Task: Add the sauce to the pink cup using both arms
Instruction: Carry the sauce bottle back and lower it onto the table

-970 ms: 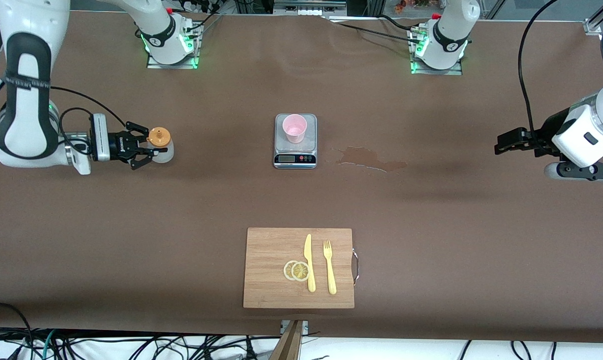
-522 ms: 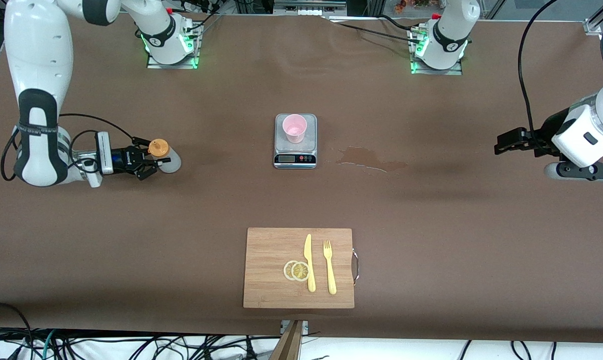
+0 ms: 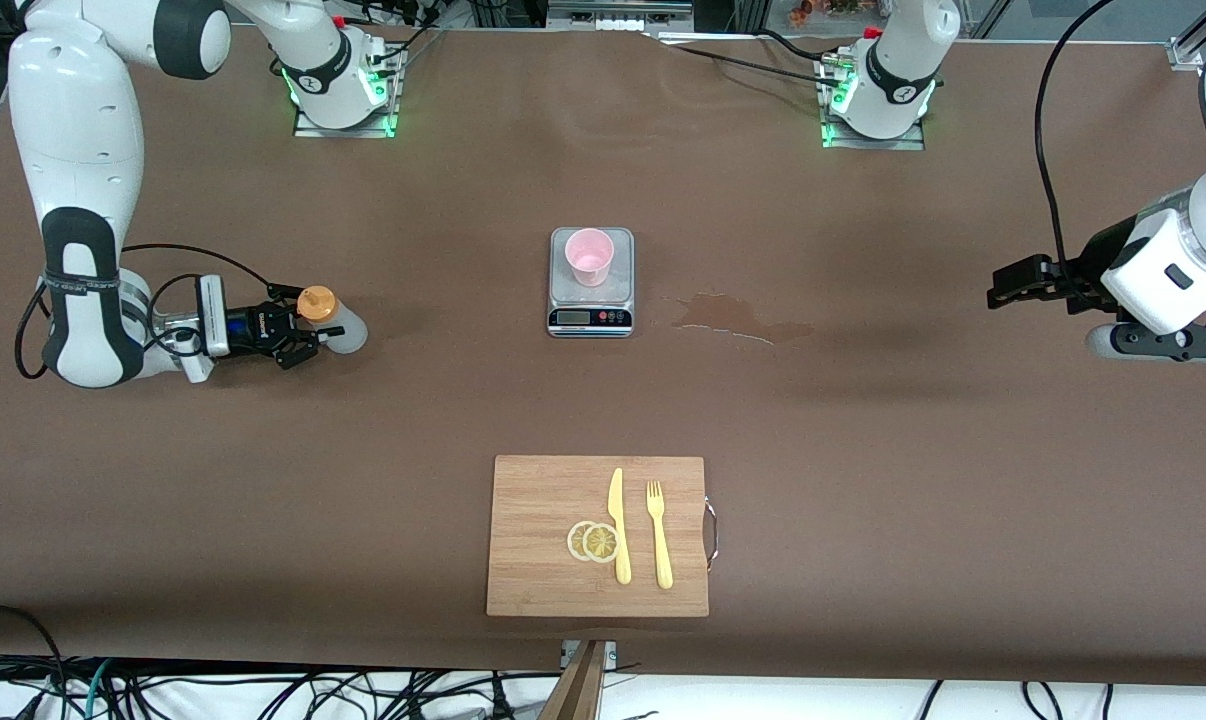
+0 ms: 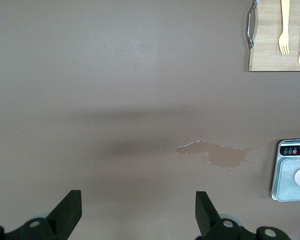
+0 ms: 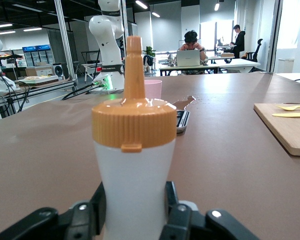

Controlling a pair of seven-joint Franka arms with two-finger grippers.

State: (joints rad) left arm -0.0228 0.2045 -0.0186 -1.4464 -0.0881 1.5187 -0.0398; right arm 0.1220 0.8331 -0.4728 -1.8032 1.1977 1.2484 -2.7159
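**Right tool at the sauce bottle, cup waiting on the scale**

The right tool [image 3: 308, 325] is low at the tabletop [image 3: 263, 500] toward the right arm's end, wrapped around the sauce [image 3: 348, 330]. The right wrist view shows the whitish body sitting inside the tool below the orange cap, nozzle up. I cannot tell whether it is pinching the bottle or only sits around it. The bottle looks upright and at tabletop level.

The left tool [image 3: 1003, 283] is spread wide and holds nothing. It hovers over bare tabletop at the left arm's end; that arm waits.

The pink cup [image 3: 590, 257] stands upright on a small scale [image 3: 590, 318] mid-table, well apart from the bottle. There is a wet stain [image 3: 738, 318] just beside the scale, toward the left arm's end. A cutting board [image 3: 523, 500] with knife, fork and lemon slices lies nearer the front camera, clear of the path.

Judged step: secure the bottle for the carry to the cup.
- Grip the body, not the cap.
- Use light pressure, since soft plastic will likely squirt early.
- Keep the nozzle up until it is over the rim.
- The left tool could likely steady the cup, which looks light and could tip or slide off the scale.
- Tilt slowly over the cup centre.
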